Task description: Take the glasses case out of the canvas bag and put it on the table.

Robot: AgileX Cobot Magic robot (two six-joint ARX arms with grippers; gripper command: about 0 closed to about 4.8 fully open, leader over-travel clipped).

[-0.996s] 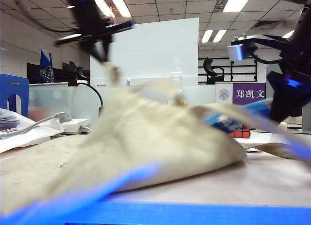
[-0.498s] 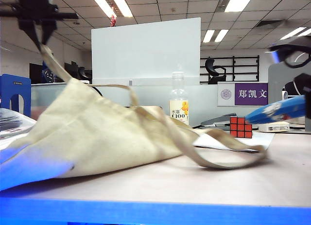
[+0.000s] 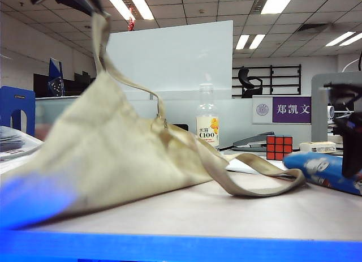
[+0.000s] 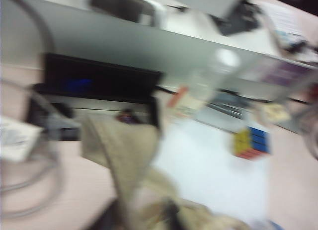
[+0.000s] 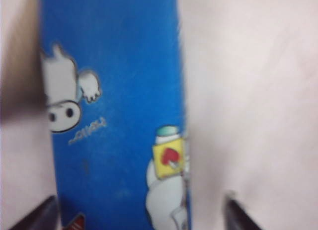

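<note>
Since the earlier frames, the glasses case (image 3: 325,171) has come down from mid-air and now lies on the worktop (image 3: 226,214) at about 3 o'clock in the exterior view, clear of the canvas bag (image 3: 107,154). Only the bag's loose strap (image 3: 249,180) curls toward the case, its end just beside the case's near tip. The bag's raised strap has swung from the far upper left to a steeper line at about 11 o'clock.

That strap runs up into the left gripper (image 3: 93,4), at the top edge near 11 o'clock; the cloth hangs taut from it, so it is grasping the canvas bag's strap. Its wrist view is too blurred to show the jaws, though cloth fills the lower middle (image 4: 126,155).

At the 3 o'clock edge, the right gripper (image 3: 350,154) is directly over the case. Its wrist view shows the blue printed case (image 5: 114,111) between two dark fingertips (image 5: 39,217) that stand apart from its sides, so the jaws are released.

Behind the bag stand a drink bottle (image 3: 207,123) near 12 o'clock and a Rubik's cube (image 3: 279,147) toward 3 o'clock.
</note>
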